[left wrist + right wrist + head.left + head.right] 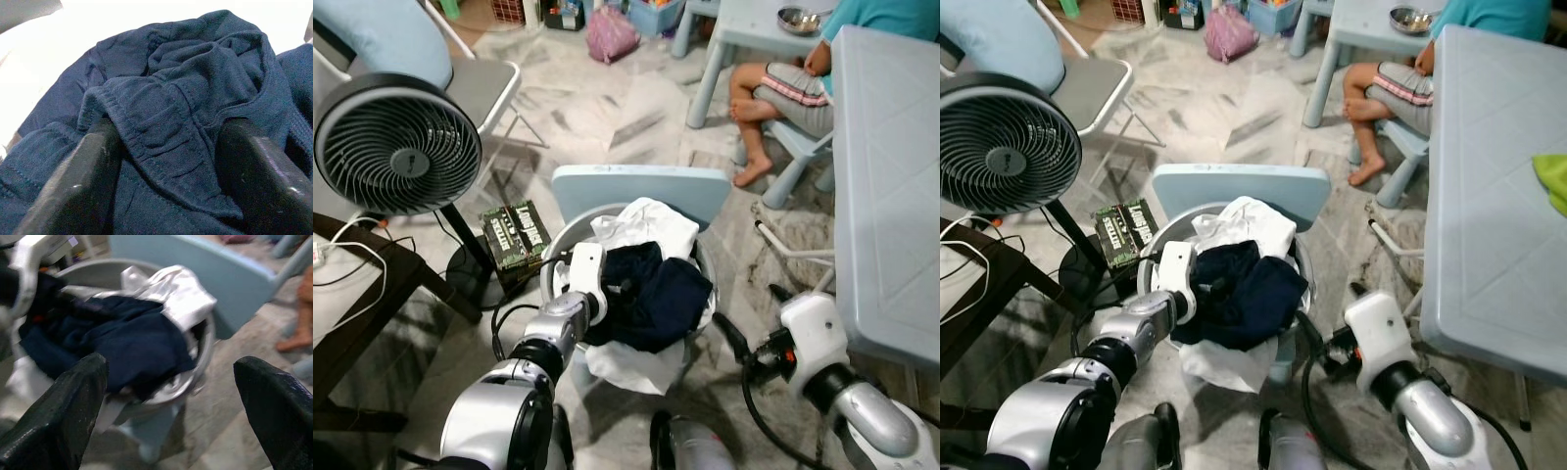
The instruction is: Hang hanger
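Left pincer is down in the laundry basket, fingers apart with a fold of the dark navy garment bunched between them; not clamped. Right pincer hangs beside the basket on the robot's right, fingers wide apart, nothing in them.

Basket sits on a pale blue chair right in front of the robot, stuffed: navy garment on top, white cloth under and behind it, spilling over the rim.

Can't make out a hanger anywhere.

Clutter around it:
- back of the pale blue chair touching the basket's far side
- green box on the floor just left of the basket
- black fan on a stand, left
- dark desk with white cables, near left
- light blue desk along the right

Farther back: a seated person's legs, a pink bag.
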